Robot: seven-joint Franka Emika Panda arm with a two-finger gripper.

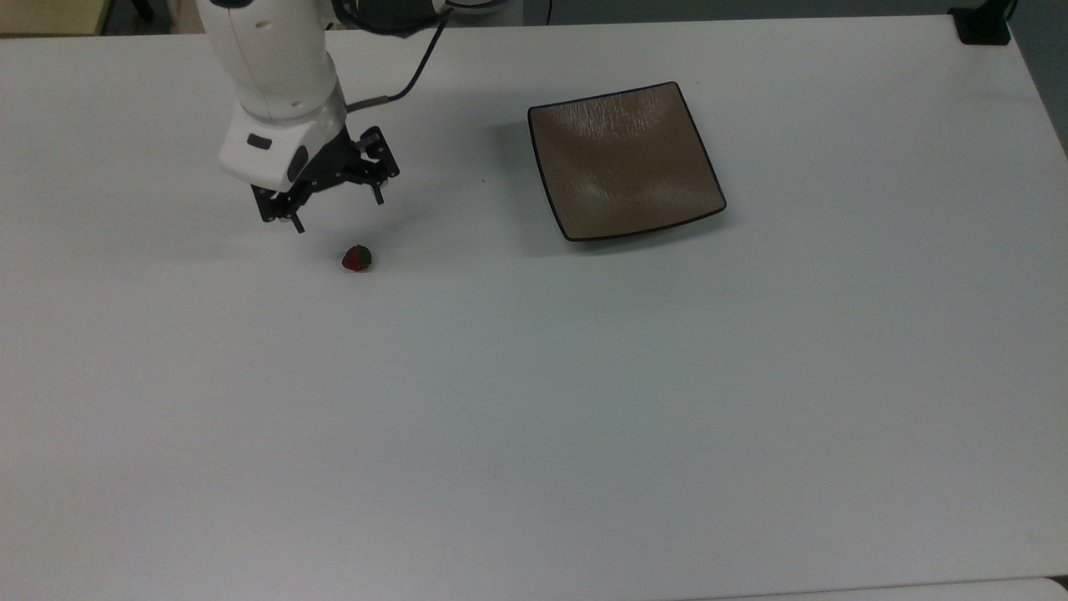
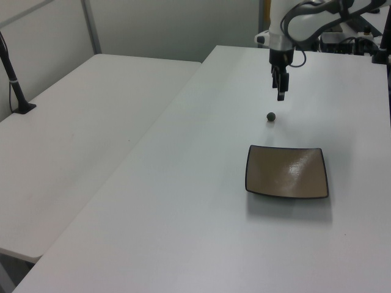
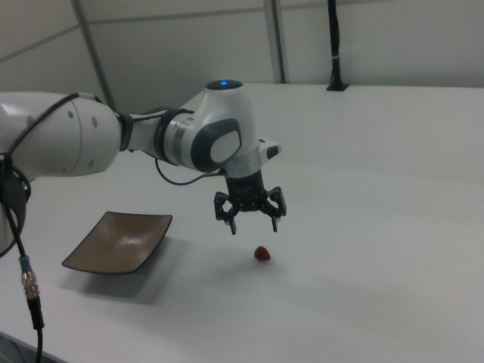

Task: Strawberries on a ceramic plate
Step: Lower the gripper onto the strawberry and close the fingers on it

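Near the worktop's far edge in the top view: gripper (image 1: pixel 337 213) hangs above the surface, close to the strawberry (image 1: pixel 357 259) but not touching it.
Fingers: spread apart and empty, pointing down, a stance that suits dropping over a small fruit from above.
Strawberry: lies alone on the bare white worktop (image 1: pixel 534 401), just nearer the top view's lower edge than the gripper; red body, dark green cap.
Ceramic plate (image 1: pixel 624 160): square, brown, black-rimmed, empty, well apart from the strawberry toward the top view's right.
Why so: the open stance and height suggest an approach before grasping.
Step, as I judge it: lining up over the fruit; nothing is picked yet.
Risk: the fruit is tiny and round, so it may roll if nudged off-centre.
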